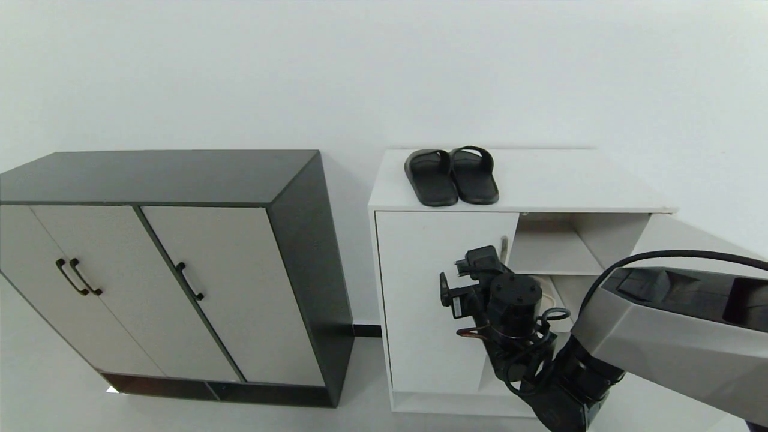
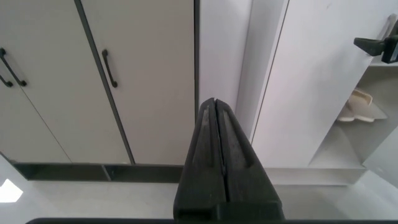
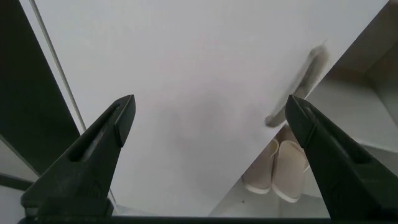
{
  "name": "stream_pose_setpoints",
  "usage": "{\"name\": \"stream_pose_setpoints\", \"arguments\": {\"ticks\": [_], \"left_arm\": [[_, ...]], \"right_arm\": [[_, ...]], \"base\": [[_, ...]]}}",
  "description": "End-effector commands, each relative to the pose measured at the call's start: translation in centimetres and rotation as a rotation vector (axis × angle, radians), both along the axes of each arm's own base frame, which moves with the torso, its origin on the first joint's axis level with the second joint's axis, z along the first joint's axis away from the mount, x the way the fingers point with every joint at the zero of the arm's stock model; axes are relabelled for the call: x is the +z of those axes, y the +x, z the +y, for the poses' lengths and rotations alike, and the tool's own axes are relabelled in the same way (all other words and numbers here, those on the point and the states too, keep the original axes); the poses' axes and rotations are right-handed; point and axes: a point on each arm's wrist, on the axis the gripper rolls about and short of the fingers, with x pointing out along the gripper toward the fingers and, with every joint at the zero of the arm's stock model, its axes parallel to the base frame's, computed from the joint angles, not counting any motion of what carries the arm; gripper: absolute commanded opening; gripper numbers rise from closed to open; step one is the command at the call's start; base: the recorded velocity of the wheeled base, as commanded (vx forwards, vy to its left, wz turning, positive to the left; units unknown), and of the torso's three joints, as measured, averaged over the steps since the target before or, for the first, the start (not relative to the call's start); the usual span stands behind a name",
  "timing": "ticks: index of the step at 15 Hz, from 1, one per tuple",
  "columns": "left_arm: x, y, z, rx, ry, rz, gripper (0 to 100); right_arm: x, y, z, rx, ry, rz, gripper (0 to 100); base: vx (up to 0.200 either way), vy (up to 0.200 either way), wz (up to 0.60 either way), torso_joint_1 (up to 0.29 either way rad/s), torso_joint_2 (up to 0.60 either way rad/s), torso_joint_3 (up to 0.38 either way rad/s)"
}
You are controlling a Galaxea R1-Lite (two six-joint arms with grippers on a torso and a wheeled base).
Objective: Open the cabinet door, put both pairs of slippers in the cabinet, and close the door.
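A pair of black slippers (image 1: pixel 451 176) lies on top of the white cabinet (image 1: pixel 540 180). The cabinet's right half stands open, showing shelves, while its left door (image 1: pixel 420 288) is closed. A pair of white slippers (image 2: pixel 357 107) (image 3: pixel 280 169) rests on a lower shelf inside. My right gripper (image 1: pixel 465 273) (image 3: pixel 208 115) hangs open in front of the closed left door, close to its handle (image 3: pixel 305 81), with nothing between the fingers. My left gripper (image 2: pixel 215 102) is shut and empty, low down, facing the gap between the two cabinets.
A dark cabinet (image 1: pixel 180 174) with pale doors (image 1: pixel 210 288) and black handles stands to the left of the white one, doors closed. A narrow gap and a white wall lie between and behind them. Pale floor (image 1: pixel 54 396) runs in front.
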Motion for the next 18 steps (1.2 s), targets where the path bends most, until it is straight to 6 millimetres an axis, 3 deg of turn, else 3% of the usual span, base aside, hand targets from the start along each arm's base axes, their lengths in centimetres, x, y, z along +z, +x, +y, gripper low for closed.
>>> {"name": "stream_pose_setpoints", "arguments": {"ticks": [1,12,16,18], "left_arm": [[0.0,0.0,0.0,0.0,0.0,0.0,0],[0.0,0.0,0.0,0.002,0.0,0.0,0],[0.0,0.0,0.0,0.0,0.0,0.0,0],[0.0,0.0,0.0,0.0,0.0,0.0,0]], "right_arm": [[-0.08,0.02,0.01,0.0,-0.002,0.001,100],[-0.06,0.04,0.03,0.003,0.005,-0.008,100],[-0.57,0.26,0.24,0.006,-0.025,-0.014,100],[0.17,0.38,0.33,0.002,-0.018,-0.04,100]], "base": [[0.0,0.0,0.0,0.222,-0.54,-0.32],[0.0,0.0,0.0,0.242,-0.54,-0.306],[0.0,0.0,0.0,0.044,-0.1,-0.045],[0.0,0.0,0.0,0.0,0.0,0.0]]}}
